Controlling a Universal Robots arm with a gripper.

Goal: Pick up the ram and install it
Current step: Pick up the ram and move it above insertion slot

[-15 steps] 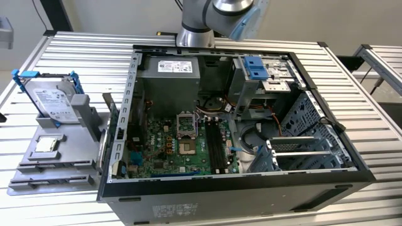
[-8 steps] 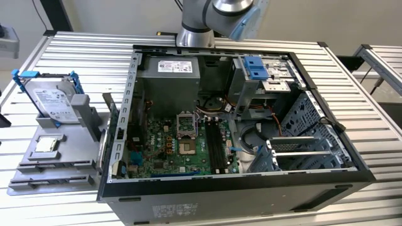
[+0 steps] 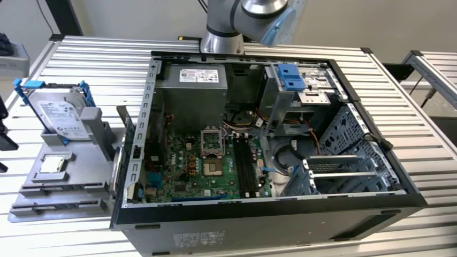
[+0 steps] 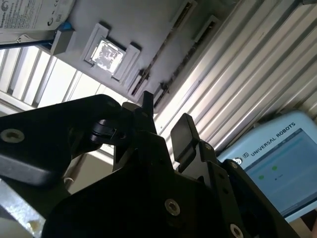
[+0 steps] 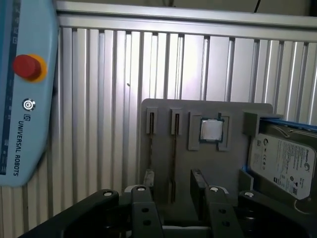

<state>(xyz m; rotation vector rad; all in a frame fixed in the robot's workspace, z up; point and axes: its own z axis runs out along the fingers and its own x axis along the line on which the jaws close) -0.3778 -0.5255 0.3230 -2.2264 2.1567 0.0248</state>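
Black two-finger gripper (image 5: 171, 191) hangs with jaws spread wide, holding nothing, above the grey slotted fixture plate (image 5: 161, 144). The thin dark ram stick (image 5: 175, 158) seems to stand edge-up in its slot there. Best to centre over the stick's middle and descend straight

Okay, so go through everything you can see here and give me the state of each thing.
Black computer case: on its side, panel off, open.
Silver hard drive in blue frame: upright in grey holder.
Square silver processor chip: flat in holder recess.
Thin dark ram stick: seemingly on edge in holder slot, ungrasped.
Black fingers: open, nothing between them.
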